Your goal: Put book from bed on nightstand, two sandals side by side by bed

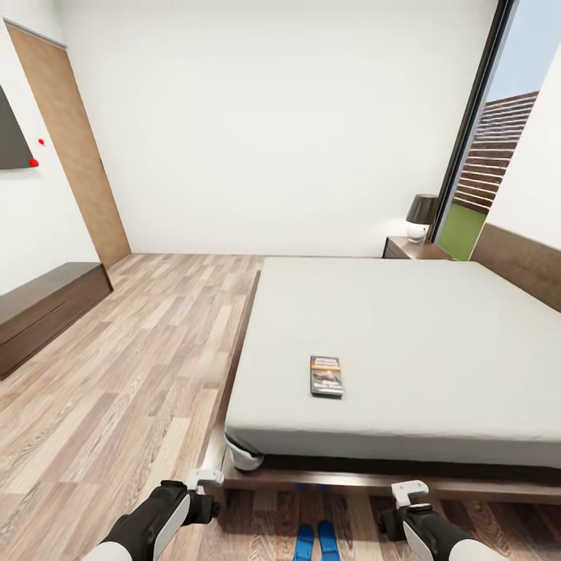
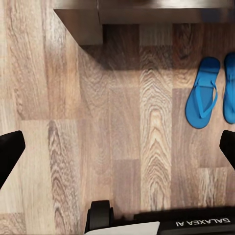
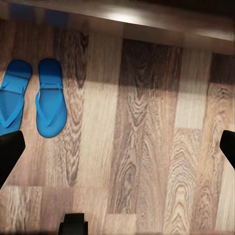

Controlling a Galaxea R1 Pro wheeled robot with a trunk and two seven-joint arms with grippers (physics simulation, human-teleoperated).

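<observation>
Two sandals (image 1: 316,542) lie beside bed (image 1: 389,327) edge.

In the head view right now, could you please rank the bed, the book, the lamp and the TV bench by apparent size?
1. bed
2. TV bench, partly cut off by the picture's edge
3. lamp, farther away, so its rank over the book is unsure
4. book

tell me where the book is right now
In the head view the book lies flat on the bed, near the mattress's foot edge and toward its left side, well short of the nightstand by the far wall.
</observation>
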